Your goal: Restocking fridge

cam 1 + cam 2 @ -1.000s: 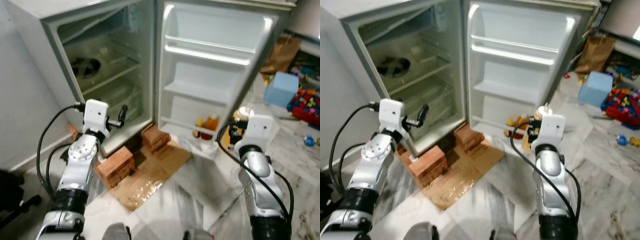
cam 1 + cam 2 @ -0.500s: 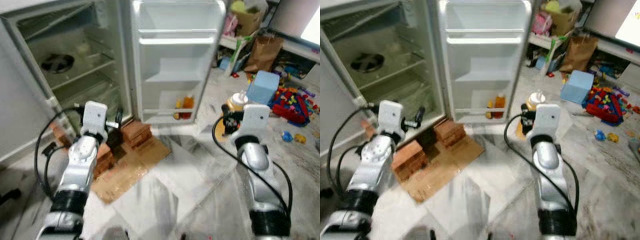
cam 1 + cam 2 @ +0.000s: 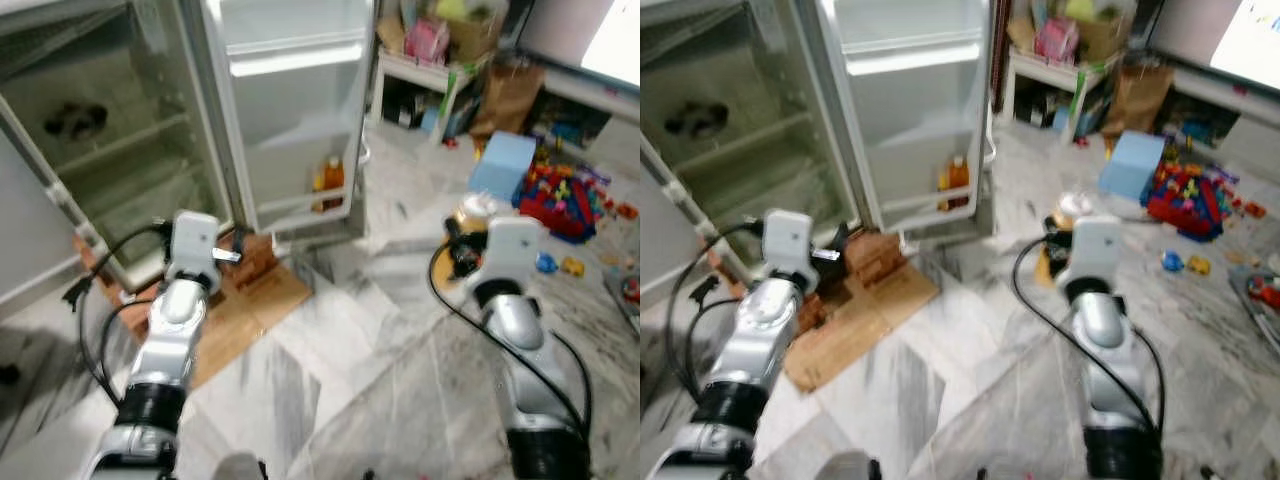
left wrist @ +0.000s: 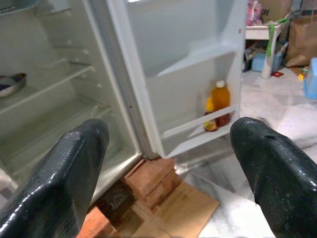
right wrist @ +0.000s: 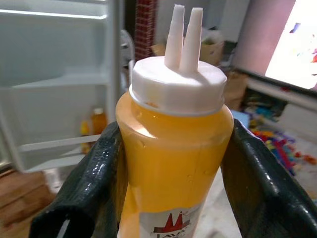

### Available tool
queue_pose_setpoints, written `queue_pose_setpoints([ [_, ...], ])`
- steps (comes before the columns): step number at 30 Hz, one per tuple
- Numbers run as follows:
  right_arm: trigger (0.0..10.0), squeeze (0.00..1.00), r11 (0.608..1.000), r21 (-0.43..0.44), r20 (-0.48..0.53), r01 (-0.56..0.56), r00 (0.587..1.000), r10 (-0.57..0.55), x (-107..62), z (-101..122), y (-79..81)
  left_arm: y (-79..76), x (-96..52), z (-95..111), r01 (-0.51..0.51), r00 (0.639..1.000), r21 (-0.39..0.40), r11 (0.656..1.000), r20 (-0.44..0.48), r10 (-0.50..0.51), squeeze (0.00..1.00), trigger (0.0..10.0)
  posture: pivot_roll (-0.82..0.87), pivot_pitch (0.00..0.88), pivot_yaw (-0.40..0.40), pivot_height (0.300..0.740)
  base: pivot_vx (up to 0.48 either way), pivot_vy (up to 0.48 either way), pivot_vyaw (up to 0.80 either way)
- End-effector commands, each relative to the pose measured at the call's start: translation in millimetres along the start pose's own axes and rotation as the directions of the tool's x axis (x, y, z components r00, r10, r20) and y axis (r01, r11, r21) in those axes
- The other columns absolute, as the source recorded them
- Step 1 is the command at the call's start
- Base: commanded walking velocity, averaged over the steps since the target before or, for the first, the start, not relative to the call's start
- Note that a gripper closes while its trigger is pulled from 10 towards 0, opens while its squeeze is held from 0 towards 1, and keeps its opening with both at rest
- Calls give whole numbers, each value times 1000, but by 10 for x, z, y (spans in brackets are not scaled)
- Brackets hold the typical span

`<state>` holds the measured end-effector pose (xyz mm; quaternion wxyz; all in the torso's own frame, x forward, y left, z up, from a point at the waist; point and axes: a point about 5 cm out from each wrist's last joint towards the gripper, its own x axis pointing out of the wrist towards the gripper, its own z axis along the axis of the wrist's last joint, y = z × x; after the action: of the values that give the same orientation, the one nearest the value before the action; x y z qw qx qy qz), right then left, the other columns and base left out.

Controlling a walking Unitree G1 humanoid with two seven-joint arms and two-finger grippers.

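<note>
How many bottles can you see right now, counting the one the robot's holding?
3. One yellow squeeze bottle is clamped in the right gripper. Two more, an orange bottle and a smaller bottle beside it, stand in the fridge door's bottom shelf. Others may be hidden.

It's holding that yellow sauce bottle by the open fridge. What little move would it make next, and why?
Probably carry the right gripper, shut on the yellow squeeze bottle, toward the open fridge door's lowest shelf. Two bottles already stand there with room beside them.
</note>
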<state>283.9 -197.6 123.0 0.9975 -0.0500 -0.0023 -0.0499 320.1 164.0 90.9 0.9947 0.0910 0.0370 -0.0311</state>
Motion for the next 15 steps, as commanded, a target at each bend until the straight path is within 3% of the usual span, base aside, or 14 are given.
queue_pose_setpoints([
  [1,10000,0,999,13,66,-41,997,41,29,139,107,173,6,2,-69,998,12,998,-9,69,0,10000,25,0,-14,740,0,0,756],
  [5,10000,0,999,19,64,-41,997,40,31,131,109,192,3,2,-83,997,8,997,-4,83,0,10000,26,0,-16,740,0,0,750],
  [15,10000,0,995,43,67,-87,994,84,33,132,180,247,6,-57,-133,990,17,991,-41,133,0,10000,26,0,-16,740,449,0,0],
])
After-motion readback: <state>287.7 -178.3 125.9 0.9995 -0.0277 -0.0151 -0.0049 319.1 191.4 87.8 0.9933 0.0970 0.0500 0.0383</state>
